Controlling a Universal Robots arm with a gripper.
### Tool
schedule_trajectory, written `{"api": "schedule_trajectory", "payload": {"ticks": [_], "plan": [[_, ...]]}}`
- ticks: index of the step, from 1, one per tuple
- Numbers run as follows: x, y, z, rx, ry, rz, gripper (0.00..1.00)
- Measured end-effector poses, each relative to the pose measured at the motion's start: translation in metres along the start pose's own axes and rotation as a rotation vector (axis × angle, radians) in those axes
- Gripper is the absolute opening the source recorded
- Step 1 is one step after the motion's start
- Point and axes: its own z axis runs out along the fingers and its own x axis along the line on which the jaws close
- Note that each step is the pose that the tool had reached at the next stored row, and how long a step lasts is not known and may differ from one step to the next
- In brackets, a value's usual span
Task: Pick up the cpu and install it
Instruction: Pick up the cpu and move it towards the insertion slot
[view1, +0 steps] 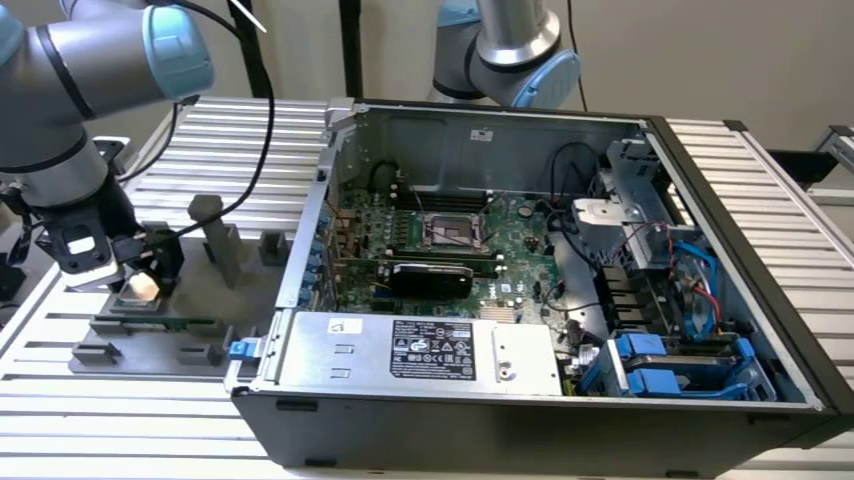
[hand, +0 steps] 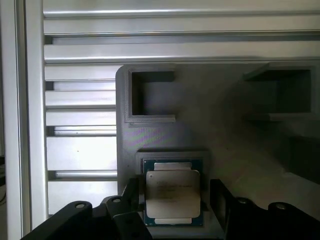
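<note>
The cpu (hand: 172, 192) is lying flat in a shallow square recess of a grey fixture (hand: 225, 135), directly beneath the gripper (hand: 176, 196) and between its two fingers. Its silver metal top is facing up toward the gripper, with a thin green rim showing around it. The gripper is standing open and straddling the chip, gripping nothing. One dark finger (hand: 134, 192) is sitting close beside one edge of the cpu, though whether it is touching cannot be told. The other finger is standing off the opposite edge, with a strip of grey fixture showing between. Beyond the cpu, farther from the gripper, two rectangular pockets (hand: 150, 95) are opening in the same fixture.

In the exterior view the gripper (view1: 140, 275) is hanging low over the fixture (view1: 200, 300), and the cpu (view1: 139, 288) is showing as a pale patch between the fingers. A green memory stick (view1: 167, 323) is lying in the fixture near the gripper, on the camera's side of it. Well apart from the gripper, toward the exterior view's right, an open computer case (view1: 534, 420) is resting on the slatted counter (view1: 134, 420). The silver socket frame (view1: 451, 232) is sitting on the motherboard inside it.
</note>
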Motion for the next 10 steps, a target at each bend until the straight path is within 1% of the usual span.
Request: {"api": "schedule_trajectory", "payload": {"ticks": [3,4,6,7,10], "plan": [[0.0000,0.0001,-0.0001,0.0001,0.0026,0.000,0.68],[-0.0001,0.0001,-0.0001,0.0002,0.0030,0.000,0.66],[0.0000,0.0004,-0.0001,0.0002,0.0032,0.000,0.66],[0.0000,0.0005,0.0000,0.0001,0.0031,0.000,0.59],[0.0000,0.0008,0.0000,0.0001,0.0031,0.000,0.59]]}}
